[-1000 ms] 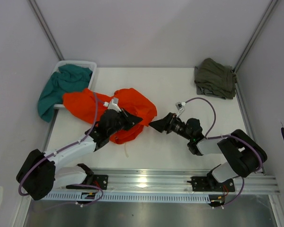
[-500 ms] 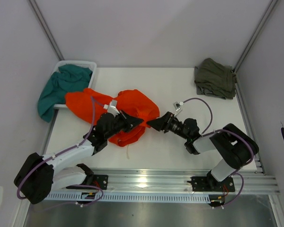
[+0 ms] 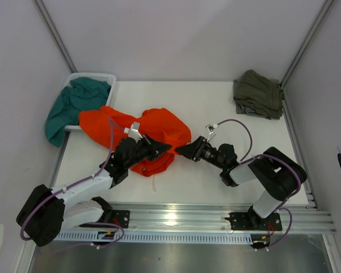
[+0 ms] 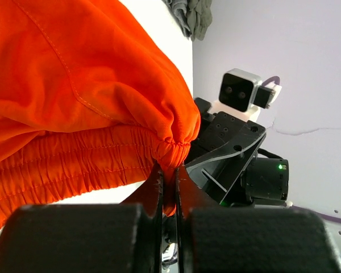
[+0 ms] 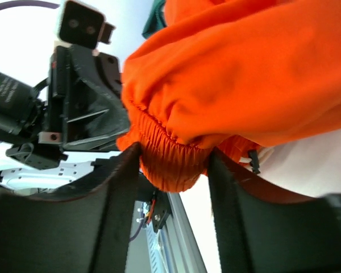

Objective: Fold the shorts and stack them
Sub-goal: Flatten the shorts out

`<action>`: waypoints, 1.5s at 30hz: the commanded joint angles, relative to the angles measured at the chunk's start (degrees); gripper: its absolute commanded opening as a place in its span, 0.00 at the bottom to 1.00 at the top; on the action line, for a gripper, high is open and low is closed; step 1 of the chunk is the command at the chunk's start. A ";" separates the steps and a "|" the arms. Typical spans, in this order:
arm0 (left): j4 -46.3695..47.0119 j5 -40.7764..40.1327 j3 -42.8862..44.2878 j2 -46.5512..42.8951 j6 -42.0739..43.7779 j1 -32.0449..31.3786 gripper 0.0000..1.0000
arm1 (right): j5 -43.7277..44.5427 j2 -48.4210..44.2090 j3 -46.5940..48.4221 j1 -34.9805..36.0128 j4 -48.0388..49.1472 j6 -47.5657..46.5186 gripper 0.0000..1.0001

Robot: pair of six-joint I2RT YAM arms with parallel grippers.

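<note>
Left of centre on the white table (image 3: 227, 114), the orange shorts (image 3: 153, 128) are lying with their long axis running far-left to near-right, where we are pinching the waistband (image 4: 74, 162) tight in the left gripper (image 3: 168, 149), the right gripper (image 3: 179, 151) straddling it, grip unclear.

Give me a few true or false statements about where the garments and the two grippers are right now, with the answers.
1. The left gripper pinches the orange shorts at the gathered waistband. True.
2. The olive-green garment lies in the white basket. False: it lies at the far right corner of the table; the teal garment is in the basket.
3. The orange shorts are folded and stacked on the olive-green garment. False: they lie crumpled mid-table, apart from it.
4. The right gripper has a finger on either side of the orange waistband. True.
</note>
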 commanded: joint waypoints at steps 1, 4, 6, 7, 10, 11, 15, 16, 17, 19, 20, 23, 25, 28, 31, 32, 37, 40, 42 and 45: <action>4.08 0.83 0.15 -2.34 -1.16 -0.03 0.01 | 0.93 -3.30 -0.09 0.49 9.30 -1.65 0.49; 3.91 -0.14 0.06 -2.08 -0.72 0.06 0.01 | 0.66 -4.89 -0.09 0.58 6.75 -1.91 0.37; 2.86 -0.84 0.49 -1.99 0.59 0.32 0.01 | 0.75 -5.94 -0.44 0.58 3.94 -2.09 0.37; 2.33 -1.10 0.84 -1.99 1.21 0.41 0.01 | 0.92 -7.25 -0.62 0.58 2.62 -2.26 0.37; -0.31 -2.95 2.51 -1.90 3.93 0.41 0.01 | 2.41 -11.72 -0.44 0.67 -6.76 -4.54 0.37; -1.70 -3.39 3.47 -1.81 5.42 0.41 0.01 | 3.20 -13.14 0.17 0.84 -13.06 -6.55 0.34; -4.53 -5.23 4.54 -1.37 8.85 0.41 0.09 | 11.09 -20.43 6.56 1.28 -38.21 -13.40 0.11; -4.97 -5.50 5.06 -1.20 9.82 0.41 0.15 | 12.34 -21.58 8.07 1.37 -42.87 -14.91 0.08; -5.75 -5.50 5.33 -1.11 11.74 0.41 0.33 | 13.57 -23.24 9.39 1.37 -49.79 -16.14 0.06; -7.34 -5.76 6.38 -0.67 13.42 0.41 0.52 | 16.03 -24.40 13.17 1.46 -55.72 -19.39 0.06; -9.26 -6.37 6.56 -0.67 15.17 0.41 0.69 | 16.74 -24.66 14.66 1.29 -61.49 -20.36 0.06; -17.32 -8.92 9.37 -1.11 18.77 0.41 0.82 | 17.97 -23.09 20.29 0.23 -72.14 -23.09 0.06; -21.04 -12.08 11.47 -2.51 22.02 0.41 0.83 | 18.24 -21.50 21.87 -0.82 -77.16 -24.14 0.07; -28.67 -15.43 12.45 -5.05 26.68 0.32 0.84 | 21.57 -21.50 22.14 -1.00 -81.65 -25.38 0.09; -32.64 -18.06 12.98 -6.29 30.46 -0.11 0.84 | 25.00 -22.55 22.50 -1.00 -86.40 -26.26 0.11; -35.09 -18.94 13.15 -6.47 31.09 -0.81 0.84 | 25.61 -22.82 22.67 -1.09 -87.38 -26.78 0.11; -41.42 -24.30 12.36 -5.77 33.64 -3.80 0.86 | 24.57 -22.56 23.55 -1.70 -92.04 -28.19 0.14; -45.64 -26.67 13.06 -3.84 34.26 -6.17 0.85 | 24.74 -21.07 24.60 -1.70 -94.07 -29.42 0.16; -47.33 -27.73 13.50 -2.00 34.52 -7.49 0.84 | 25.27 -20.01 25.39 -2.05 -94.86 -30.47 0.17; -50.05 -31.15 14.12 -0.50 33.82 -10.65 0.84 | 26.49 -17.64 26.18 -2.67 -95.56 -31.70 0.17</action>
